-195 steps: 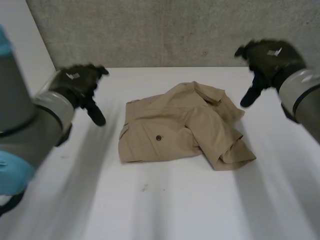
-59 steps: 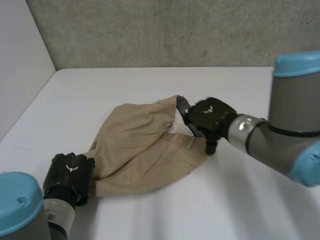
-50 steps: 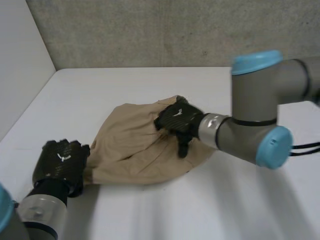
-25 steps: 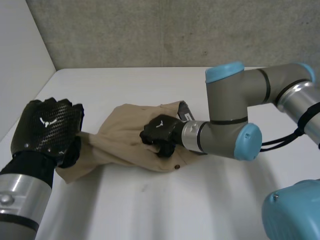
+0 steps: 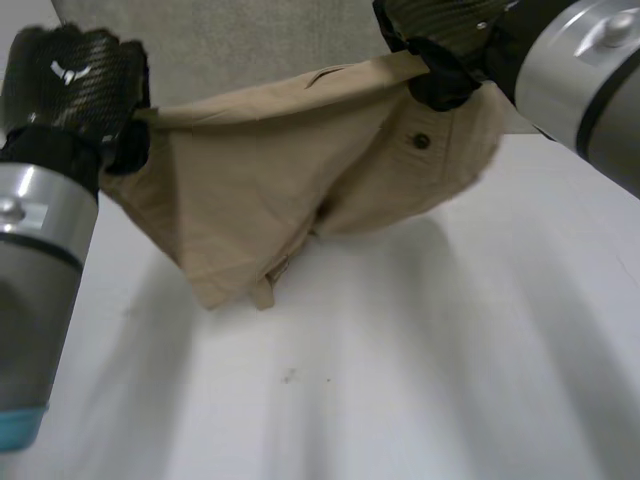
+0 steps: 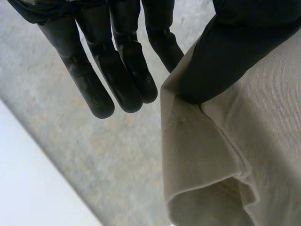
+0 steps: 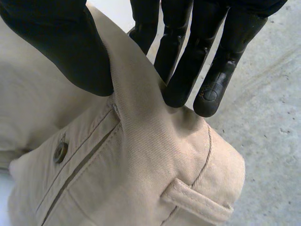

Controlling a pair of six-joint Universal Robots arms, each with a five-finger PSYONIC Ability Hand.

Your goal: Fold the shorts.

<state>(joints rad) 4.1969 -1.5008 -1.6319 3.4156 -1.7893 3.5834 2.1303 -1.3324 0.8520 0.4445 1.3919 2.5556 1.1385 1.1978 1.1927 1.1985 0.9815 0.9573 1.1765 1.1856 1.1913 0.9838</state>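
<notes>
The white table (image 5: 480,360) is lying under everything, with the grey concrete wall (image 5: 260,40) standing behind it. The tan cotton shorts (image 5: 260,170) are hanging in the air above the table, stretched between the two hands along their top edge, with the lower part sagging down toward the tabletop. The grey left arm (image 5: 35,260) is reaching up to one end of that top edge, and the grey right arm (image 5: 585,75) is reaching in to the other end. The black left hand (image 5: 75,70) is pinching a hemmed corner of the cloth, its thumb (image 6: 230,52) pressing the fabric against a finger while the other fingers (image 6: 117,66) are standing straight and bare beside it. The black right hand (image 5: 445,25) is gripping a fold of the cloth beside the waistband, its thumb (image 7: 66,47) lying on the front and its fingers (image 7: 181,70) backing the fold from behind. A small dark round button (image 5: 421,141) is showing just below the right hand, and a narrow tan belt loop (image 7: 195,200) is sitting on the waistband beyond the fingertips.
</notes>
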